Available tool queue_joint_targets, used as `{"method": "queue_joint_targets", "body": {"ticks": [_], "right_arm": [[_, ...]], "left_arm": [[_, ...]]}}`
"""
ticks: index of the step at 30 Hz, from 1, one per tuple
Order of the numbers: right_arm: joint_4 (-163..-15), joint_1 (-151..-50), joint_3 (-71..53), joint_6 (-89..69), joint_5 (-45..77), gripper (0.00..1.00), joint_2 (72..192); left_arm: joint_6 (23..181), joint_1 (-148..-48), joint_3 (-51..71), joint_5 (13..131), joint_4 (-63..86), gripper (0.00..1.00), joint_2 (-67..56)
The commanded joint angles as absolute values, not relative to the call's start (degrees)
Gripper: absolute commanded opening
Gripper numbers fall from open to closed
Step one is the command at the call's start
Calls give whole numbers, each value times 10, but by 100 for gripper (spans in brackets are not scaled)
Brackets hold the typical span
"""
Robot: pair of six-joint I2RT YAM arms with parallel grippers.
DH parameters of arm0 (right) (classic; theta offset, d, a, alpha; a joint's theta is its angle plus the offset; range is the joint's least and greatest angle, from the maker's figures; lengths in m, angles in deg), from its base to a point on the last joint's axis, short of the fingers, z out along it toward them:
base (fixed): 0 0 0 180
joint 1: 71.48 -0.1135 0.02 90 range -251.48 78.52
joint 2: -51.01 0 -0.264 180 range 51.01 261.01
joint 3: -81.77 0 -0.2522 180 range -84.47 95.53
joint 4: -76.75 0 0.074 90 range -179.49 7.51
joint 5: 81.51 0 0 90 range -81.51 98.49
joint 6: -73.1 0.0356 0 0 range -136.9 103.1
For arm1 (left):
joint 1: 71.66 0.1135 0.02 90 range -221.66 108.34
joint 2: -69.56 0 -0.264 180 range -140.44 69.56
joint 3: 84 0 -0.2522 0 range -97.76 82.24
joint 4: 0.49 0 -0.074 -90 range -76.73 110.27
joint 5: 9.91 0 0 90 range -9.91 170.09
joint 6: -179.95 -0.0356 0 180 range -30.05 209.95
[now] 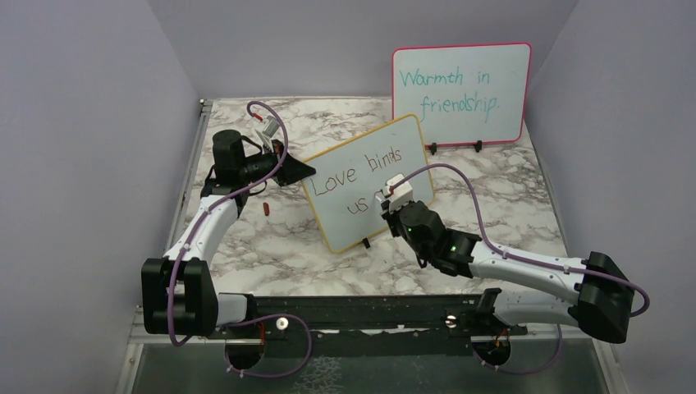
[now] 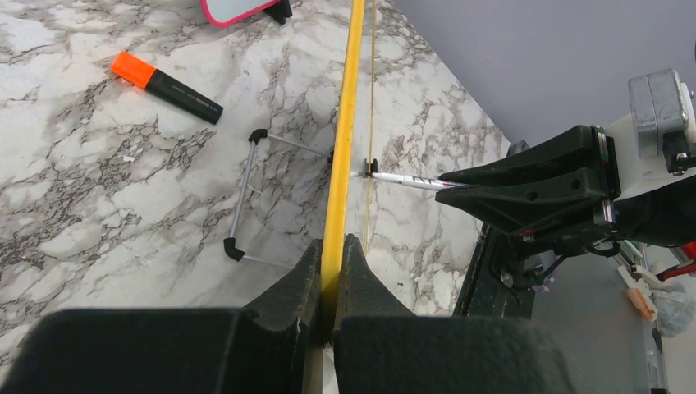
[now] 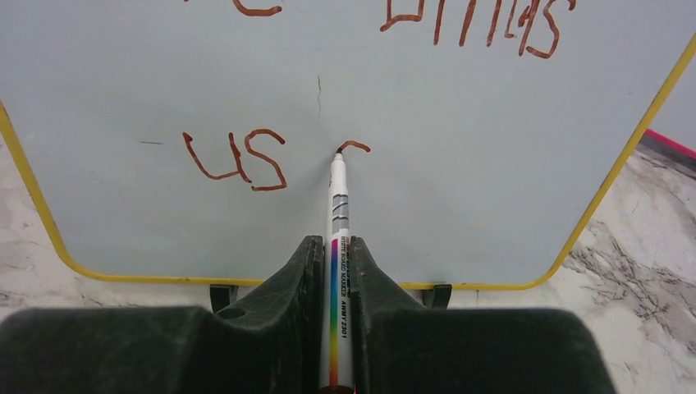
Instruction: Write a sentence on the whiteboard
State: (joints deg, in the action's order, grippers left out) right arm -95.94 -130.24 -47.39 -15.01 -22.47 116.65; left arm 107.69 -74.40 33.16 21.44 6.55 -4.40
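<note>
Right gripper (image 3: 338, 246) is seen closed on a white marker (image 3: 339, 205), the barrel clamped between both fingers. The tip is pressed to the whiteboard (image 3: 492, 107) at one end of a short curved stroke just right of "us". The sentence (image 3: 238, 160) is read as "Love binds us" in two lines, reddish-brown in the right wrist view, dark from above. Left gripper (image 2: 331, 256) is shut on the whiteboard's yellow frame, pinched at its left edge, and the board is held upright and angled on the marble table (image 1: 509, 205). Bare board is seen right of the tip up to the frame, and below it down to the bottom edge with the black clip feet (image 3: 435, 293). A pink-framed board (image 1: 461, 92) with teal writing is stood behind, near the back wall, apart from the whiteboard. Only in the left wrist view are shown a wire stand (image 2: 246, 197) at the whiteboard's back and an orange-capped black marker (image 2: 168, 86) lying on the table beyond it. Open marble is seen behind the right arm.
</note>
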Motion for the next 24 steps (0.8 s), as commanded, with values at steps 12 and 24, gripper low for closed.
{"method": "queue_joint_targets", "body": {"ticks": [12,24], "right_arm": [[-907,-1299,-472,-125,-208,1,1164],[-904,-1300,-475,-124,-227,1,1160]], "left_arm": [[1027,-740,329,265,118,0,-56],[1027,-740,329,266,119,0,-56]]}}
